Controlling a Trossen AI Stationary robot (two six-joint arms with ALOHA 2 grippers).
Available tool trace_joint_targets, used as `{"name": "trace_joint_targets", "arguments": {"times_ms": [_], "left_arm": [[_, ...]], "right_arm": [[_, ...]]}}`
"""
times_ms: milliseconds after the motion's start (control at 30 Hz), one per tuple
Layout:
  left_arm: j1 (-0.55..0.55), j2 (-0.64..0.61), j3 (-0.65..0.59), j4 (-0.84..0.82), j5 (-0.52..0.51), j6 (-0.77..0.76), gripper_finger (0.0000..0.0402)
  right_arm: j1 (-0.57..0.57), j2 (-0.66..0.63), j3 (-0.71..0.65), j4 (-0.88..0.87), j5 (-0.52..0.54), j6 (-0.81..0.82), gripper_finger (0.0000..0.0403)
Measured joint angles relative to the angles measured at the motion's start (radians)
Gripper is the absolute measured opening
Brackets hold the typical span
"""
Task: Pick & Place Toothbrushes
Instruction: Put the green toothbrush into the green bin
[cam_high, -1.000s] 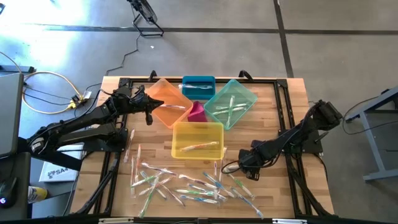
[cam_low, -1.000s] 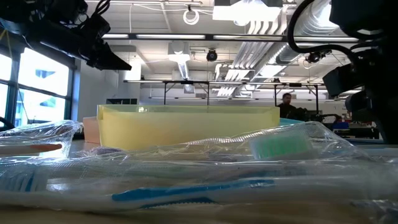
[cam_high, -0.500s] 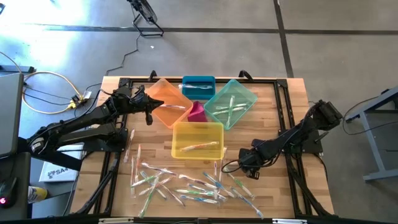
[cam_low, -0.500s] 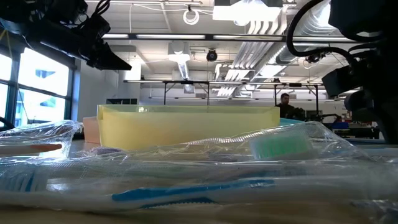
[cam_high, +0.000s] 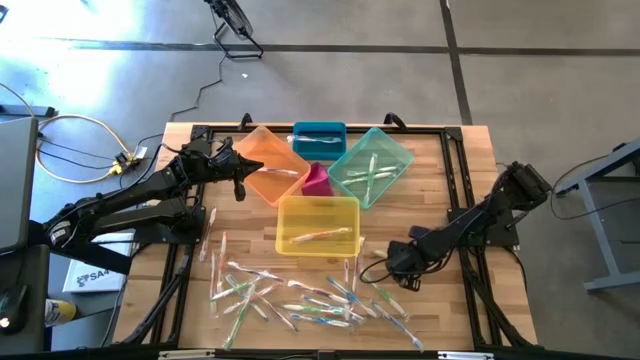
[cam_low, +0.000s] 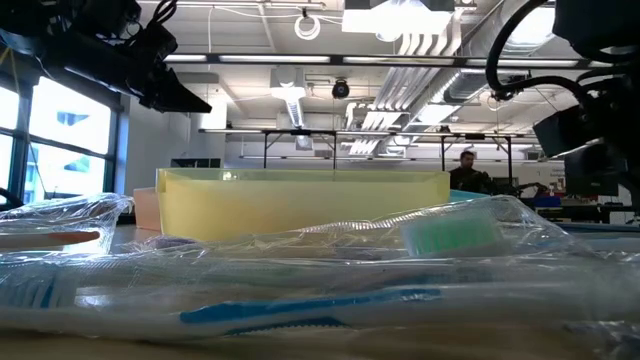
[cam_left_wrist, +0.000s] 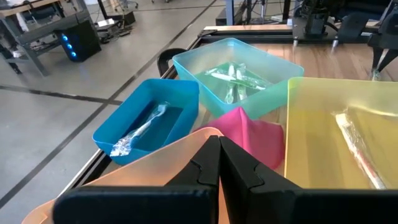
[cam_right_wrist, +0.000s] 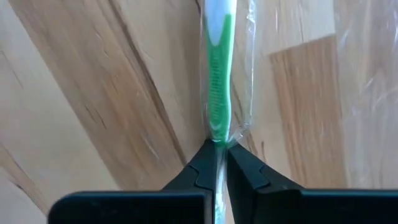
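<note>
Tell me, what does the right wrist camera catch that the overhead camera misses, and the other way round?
Only the right wrist view shows the right pincer shut on a green-handled toothbrush in its clear wrapper, against the wooden table. Only the high view shows the left pincer waiting by the orange bin, the yellow bin, teal bin, blue bin, and the scattered toothbrushes. Both show the table and the right pincer low over it.
</note>
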Motion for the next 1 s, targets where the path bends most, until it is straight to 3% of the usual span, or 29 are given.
{"name": "trace_joint_targets", "arguments": {"times_ms": [233, 667, 1000], "left_arm": [[0.0, 0.0, 0.0, 0.0, -0.001, 0.0, 0.0], [0.0, 0.0, 0.0, 0.0, -0.001, 0.0, 0.0], [0.0, 0.0, 0.0, 0.0, -0.001, 0.0, 0.0]], "right_arm": [[0.003, -0.085, 0.021, -0.086, 0.0, 0.084, 0.0006], [-0.072, -0.177, 0.185, -0.29, 0.285, 0.109, 0.0], [-0.163, -0.177, 0.254, -0.358, 0.357, 0.053, 0.0001]]}}
